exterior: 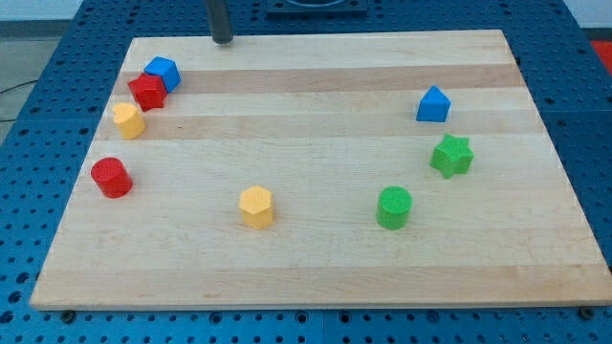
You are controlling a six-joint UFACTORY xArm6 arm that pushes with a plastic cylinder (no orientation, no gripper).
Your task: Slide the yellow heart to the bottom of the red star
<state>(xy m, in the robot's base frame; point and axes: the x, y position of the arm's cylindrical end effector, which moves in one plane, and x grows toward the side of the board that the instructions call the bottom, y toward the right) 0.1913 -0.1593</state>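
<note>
The yellow heart [128,120] sits near the board's left edge, just below and slightly left of the red star [147,91], close to it or touching it. A blue block [163,72] rests against the red star's upper right. My tip [222,41] is at the board's top edge, above and to the right of these three blocks and well apart from them.
A red cylinder [111,178] stands below the yellow heart. A yellow hexagon [256,206] and a green cylinder [394,207] sit toward the bottom. A green star [450,156] and a second blue block [433,104] are on the right of the wooden board [316,277].
</note>
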